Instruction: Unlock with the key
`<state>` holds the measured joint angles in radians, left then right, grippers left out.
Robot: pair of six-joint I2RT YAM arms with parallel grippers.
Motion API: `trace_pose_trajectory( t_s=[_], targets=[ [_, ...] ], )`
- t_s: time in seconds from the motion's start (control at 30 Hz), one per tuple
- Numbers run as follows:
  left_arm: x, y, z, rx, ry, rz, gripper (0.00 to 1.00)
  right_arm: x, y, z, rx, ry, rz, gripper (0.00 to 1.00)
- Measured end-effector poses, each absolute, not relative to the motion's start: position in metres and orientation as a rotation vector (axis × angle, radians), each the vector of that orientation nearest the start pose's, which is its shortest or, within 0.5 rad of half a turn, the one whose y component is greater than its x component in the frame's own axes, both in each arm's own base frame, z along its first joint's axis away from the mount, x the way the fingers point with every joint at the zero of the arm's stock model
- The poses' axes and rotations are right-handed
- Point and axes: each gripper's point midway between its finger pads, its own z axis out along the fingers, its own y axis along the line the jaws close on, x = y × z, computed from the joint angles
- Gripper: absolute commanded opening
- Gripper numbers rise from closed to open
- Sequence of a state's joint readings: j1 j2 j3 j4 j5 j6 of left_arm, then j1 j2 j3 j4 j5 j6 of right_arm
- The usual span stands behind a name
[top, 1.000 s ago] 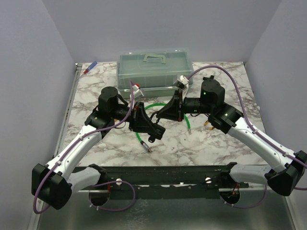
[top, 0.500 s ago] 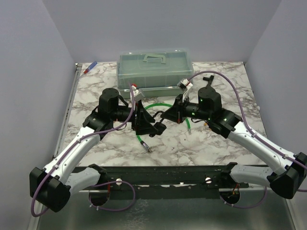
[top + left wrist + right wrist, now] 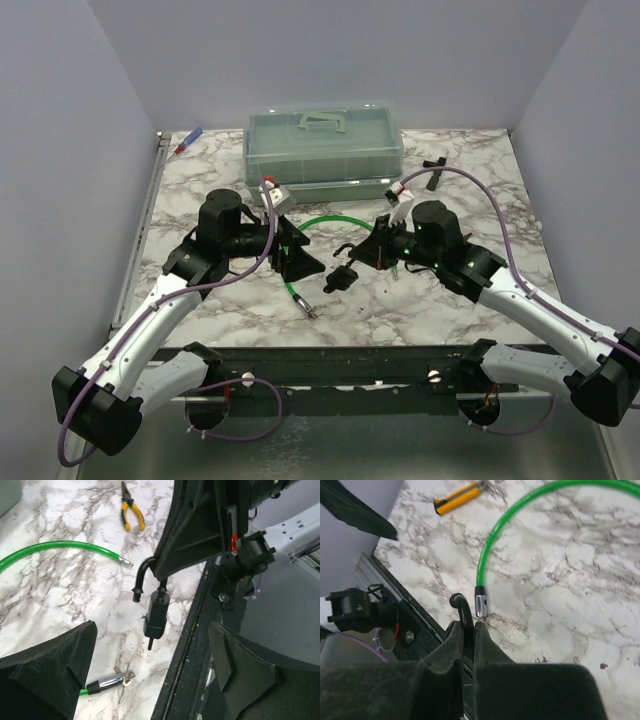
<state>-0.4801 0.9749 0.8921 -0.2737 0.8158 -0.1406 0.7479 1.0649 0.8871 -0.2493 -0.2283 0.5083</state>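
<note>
Left wrist view: left end effector [image 3: 152, 628] wide; right end effector [image 3: 468, 630] pinches shackle [image 3: 142, 575], padlock [image 3: 156, 614] hanging at six o'clock; hold steady.

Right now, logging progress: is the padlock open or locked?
Open. The padlock hangs from the right gripper by its shackle, whose free end sits outside the body, beside it.

Padlock shackle [image 3: 463, 609] partly behind right jaws

We see a smooth, marble-patterned table [image 3: 450, 300] with a faint sheen. At twelve o'clock on it, the box [image 3: 322, 140] looks like translucent frosted plastic. The green cable [image 3: 50, 546] wears a glossy plastic sheath with shiny metal tips; the padlock [image 3: 156, 615] is matt black.
</note>
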Motion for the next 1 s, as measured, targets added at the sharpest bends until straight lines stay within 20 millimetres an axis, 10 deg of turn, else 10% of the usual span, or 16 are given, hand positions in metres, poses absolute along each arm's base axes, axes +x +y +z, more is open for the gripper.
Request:
trace_pose_trajectory(
  t_s=[0.4,1.0],
  targets=[
    [0.217,-0.239,0.256,0.788,1.842,-1.038,0.97,0.235,0.264,0.125,-0.311,2.364,0.900,0.00],
    [0.241,-0.227,0.248,0.686,1.886,-0.889,0.97,0.284,0.259,0.079,-0.297,2.370,1.082,0.07]
  ],
)
